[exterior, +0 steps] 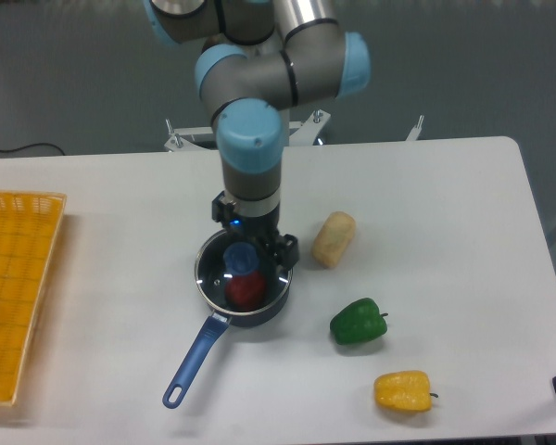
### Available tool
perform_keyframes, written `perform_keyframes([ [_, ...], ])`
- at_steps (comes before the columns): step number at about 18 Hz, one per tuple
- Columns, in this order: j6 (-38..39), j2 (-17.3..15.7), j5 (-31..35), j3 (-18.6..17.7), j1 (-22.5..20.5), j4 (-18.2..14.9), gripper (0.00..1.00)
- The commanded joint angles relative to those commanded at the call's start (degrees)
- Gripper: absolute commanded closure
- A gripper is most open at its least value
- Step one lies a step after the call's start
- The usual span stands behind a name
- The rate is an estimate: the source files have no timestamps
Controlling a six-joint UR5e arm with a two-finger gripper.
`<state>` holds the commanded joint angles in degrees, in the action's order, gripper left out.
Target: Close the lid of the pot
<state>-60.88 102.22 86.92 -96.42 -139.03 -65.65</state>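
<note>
The dark pot (pixel 276 298) stands mid-table, its long blue handle (pixel 195 360) pointing toward the front left. The glass lid (pixel 213 275) lies flat on the pot's rim, and its blue knob (pixel 239 257) shows free in the middle. A red object (pixel 246 291) shows through the glass inside the pot. My gripper (pixel 265 243) hangs just above the lid's back right part, beside the knob and apart from it. It looks open, with nothing between its fingers.
A beige potato-like lump (pixel 334 238) lies right of the pot. A green pepper (pixel 358 322) and a yellow pepper (pixel 403 390) lie toward the front right. A yellow basket (pixel 14 297) fills the left edge.
</note>
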Motion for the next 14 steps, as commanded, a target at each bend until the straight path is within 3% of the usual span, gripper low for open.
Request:
perform_keyframes([
  [8, -25.8, -1.1, 1.9, 1.0, -13.0, -7.8, 0.0],
  [14, -40.4, -1.0, 4.0, 2.3, -19.3, -9.5, 0.0],
])
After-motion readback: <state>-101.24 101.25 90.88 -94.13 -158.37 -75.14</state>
